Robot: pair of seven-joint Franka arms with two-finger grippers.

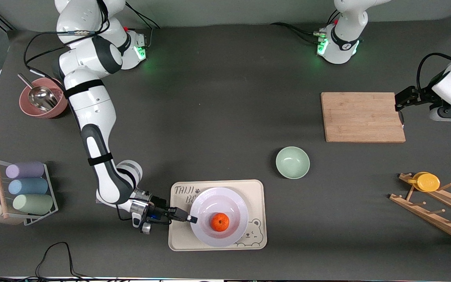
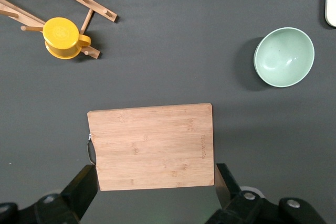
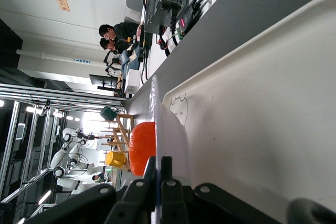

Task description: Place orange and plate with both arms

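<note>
Step in hand: plate placement. Right gripper (image 1: pixel 191 219) pinches the rim of the glossy round white plate (image 1: pixel 210 203), which rests on the cream bear-printed rectangular tray (image 1: pixel 257 188) and carries the small bright-orange fruit (image 1: pixel 220 222). Left gripper (image 1: pixel 398 105), fingers spread, waits over the wooden board (image 1: pixel 362 116). Next, probably: release the rim, withdraw.

Hand-drawn dark lettering is printed on the cream tray (image 1: pixel 256 188), in the corner that lies toward the right arm's end of the counter and farthest from the front camera. "TAIJI" can be read, followed by a small paw mark. A second line beneath it begins "BE"; the rest is hidden by the plate (image 1: pixel 233 199). No other text can be read.
</note>
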